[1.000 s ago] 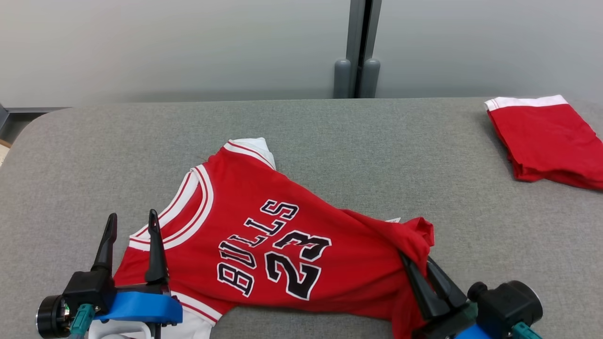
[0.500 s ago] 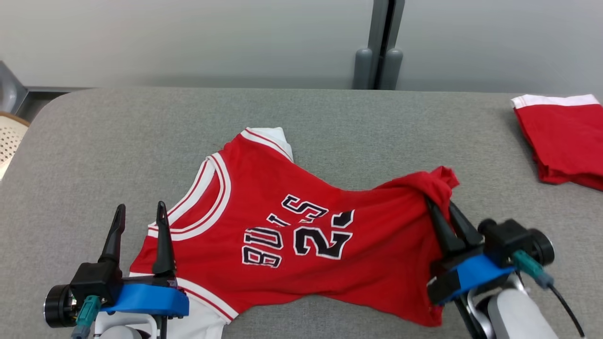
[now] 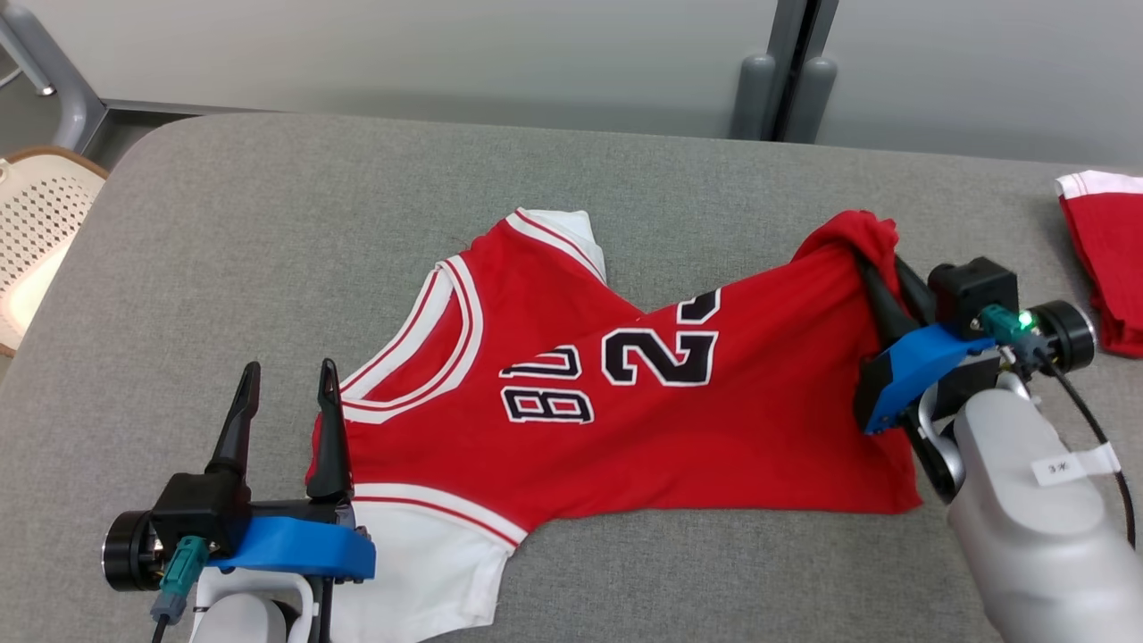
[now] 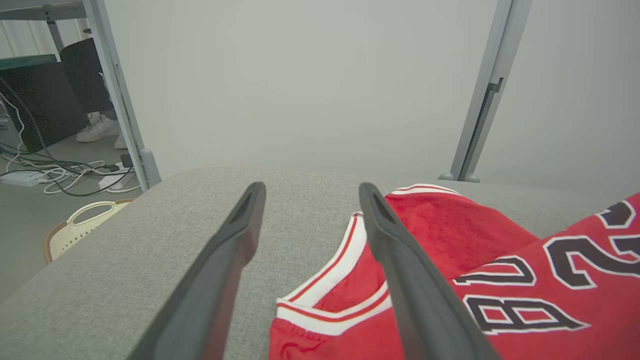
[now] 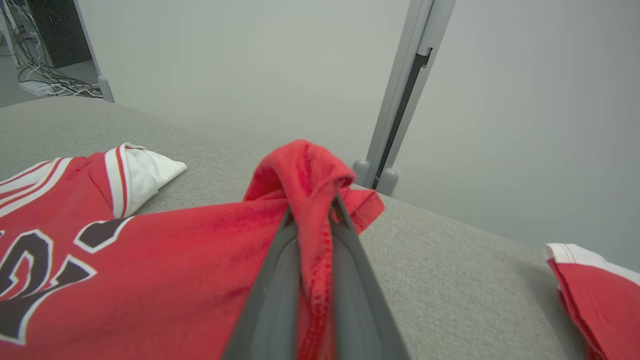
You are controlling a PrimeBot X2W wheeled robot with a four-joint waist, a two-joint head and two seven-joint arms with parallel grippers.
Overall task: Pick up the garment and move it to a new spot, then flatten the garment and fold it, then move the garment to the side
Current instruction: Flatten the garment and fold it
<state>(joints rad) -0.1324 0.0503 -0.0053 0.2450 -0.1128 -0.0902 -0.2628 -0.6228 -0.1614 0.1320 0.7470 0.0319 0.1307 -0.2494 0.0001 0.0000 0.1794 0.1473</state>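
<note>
Lower left of the frame: left gripper (image 3: pixel 290 368), fingers wide apart, empty, just beside the collar (image 3: pixel 471 314) of the jersey (image 3: pixel 679 420). Middle: jersey lying wrinkled on the grey table (image 3: pixel 268 223), number side up. Right: right gripper (image 3: pixel 884 272) clamped on a bunched hem corner (image 3: pixel 848 234), raised off the table. Could slip out of so small a pinch, or drag the whole jersey sideways, collar end being unpinned. Far right edge: folded red cloth (image 3: pixel 1107 268), near enough to be caught and disturbed.

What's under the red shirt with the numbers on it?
The red jersey lies on the grey padded table, which shows all around it. Anything directly beneath the cloth is covered.
</note>
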